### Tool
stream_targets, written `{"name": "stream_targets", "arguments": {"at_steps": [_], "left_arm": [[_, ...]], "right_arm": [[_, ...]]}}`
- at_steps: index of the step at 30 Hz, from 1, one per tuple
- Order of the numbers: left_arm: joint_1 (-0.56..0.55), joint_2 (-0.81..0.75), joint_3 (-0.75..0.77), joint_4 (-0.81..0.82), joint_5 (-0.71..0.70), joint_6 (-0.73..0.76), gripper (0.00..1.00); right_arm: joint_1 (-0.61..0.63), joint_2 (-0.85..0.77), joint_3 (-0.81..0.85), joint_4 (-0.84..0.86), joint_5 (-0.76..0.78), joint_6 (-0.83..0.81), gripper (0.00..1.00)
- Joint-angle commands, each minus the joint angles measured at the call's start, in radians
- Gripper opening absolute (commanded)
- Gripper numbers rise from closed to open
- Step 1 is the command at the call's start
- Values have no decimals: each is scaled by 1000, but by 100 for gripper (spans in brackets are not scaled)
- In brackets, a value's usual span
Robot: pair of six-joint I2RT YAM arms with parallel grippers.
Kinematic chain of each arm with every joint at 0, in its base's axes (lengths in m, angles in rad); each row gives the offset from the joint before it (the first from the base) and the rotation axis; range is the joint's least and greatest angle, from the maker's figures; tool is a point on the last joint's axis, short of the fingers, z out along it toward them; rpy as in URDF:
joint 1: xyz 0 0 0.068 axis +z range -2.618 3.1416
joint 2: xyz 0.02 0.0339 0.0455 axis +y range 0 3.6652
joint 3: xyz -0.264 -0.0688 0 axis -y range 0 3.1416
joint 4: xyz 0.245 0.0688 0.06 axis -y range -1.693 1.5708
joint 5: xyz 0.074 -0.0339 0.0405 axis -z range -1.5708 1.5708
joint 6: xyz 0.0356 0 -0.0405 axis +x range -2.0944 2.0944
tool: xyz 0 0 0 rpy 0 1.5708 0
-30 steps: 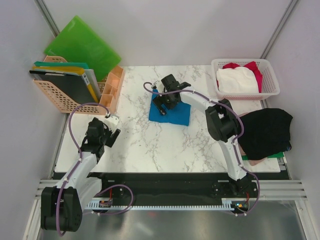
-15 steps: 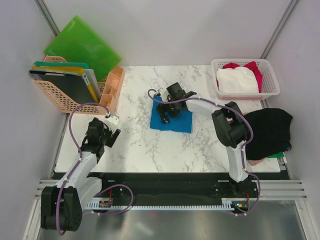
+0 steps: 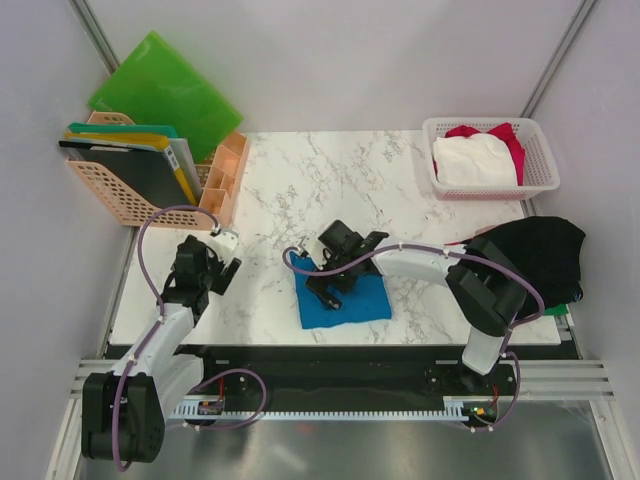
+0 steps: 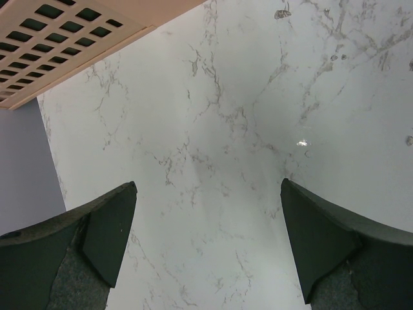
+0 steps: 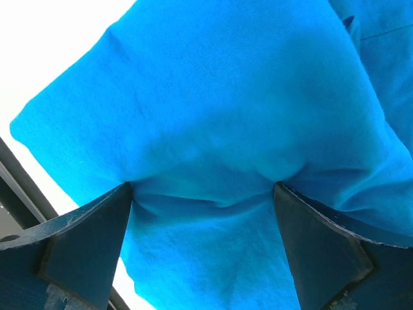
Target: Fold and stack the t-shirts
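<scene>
A folded bright blue t-shirt [image 3: 348, 306] lies on the marble table near its front edge. My right gripper [image 3: 325, 284] presses down on its far left part, jaws wide apart. In the right wrist view the blue t-shirt [image 5: 213, 103] fills the frame and puckers between my right gripper [image 5: 203, 190] fingertips. A black t-shirt [image 3: 535, 262] lies heaped at the table's right edge. White [image 3: 472, 158] and red [image 3: 508, 135] t-shirts sit in the basket. My left gripper [image 3: 218, 266] hovers open over bare marble at the left, and the left wrist view shows the left gripper [image 4: 208, 194] holding nothing.
A white lattice basket [image 3: 540, 183] stands at the back right. At the back left are an orange file rack [image 3: 120, 198], green folders [image 3: 165, 92] and a small plastic organizer [image 3: 225, 175]. The rack's corner [image 4: 64, 32] shows above my left fingers.
My right gripper has dragged the blue t-shirt from the table's middle toward the front edge, its arm folding back. The left arm has not moved.
</scene>
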Motion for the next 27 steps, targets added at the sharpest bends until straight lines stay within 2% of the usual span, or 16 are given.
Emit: {"name": "stream_targets", "arguments": {"at_steps": [1,7,11,15,19,20,22,23,24,26,27], "left_arm": [[-2,-19,16,15,6,-21,100],[-2,-19,12,29,7,-24,100],[-2,-53,5,43,9,-24,100],[-4,-87,-4,41,9,-16,100],[-4,-175,-5,40,38,26,100],[-4,-192,7,40,48,60,100],[-4,-192,69,17,79,85,100],[-4,-173,103,-44,94,95,100],[-4,-150,142,-92,120,96,100],[-4,-52,289,-217,254,50,100],[-4,-19,339,-343,313,31,100]], "right_arm": [[-18,14,20,-40,-6,4,98],[0,-79,136,-188,-38,-71,98],[14,-182,344,-335,-39,-119,98],[16,-247,485,-396,22,-157,98],[14,-275,410,-396,71,-177,98],[11,-278,353,-378,117,-148,98],[-9,-284,249,-358,113,-142,98],[-20,-293,211,-311,126,-128,95],[-33,-297,178,-288,138,-128,86],[-86,-285,115,-233,142,-129,82],[-105,-273,107,-226,136,-137,78]]}}
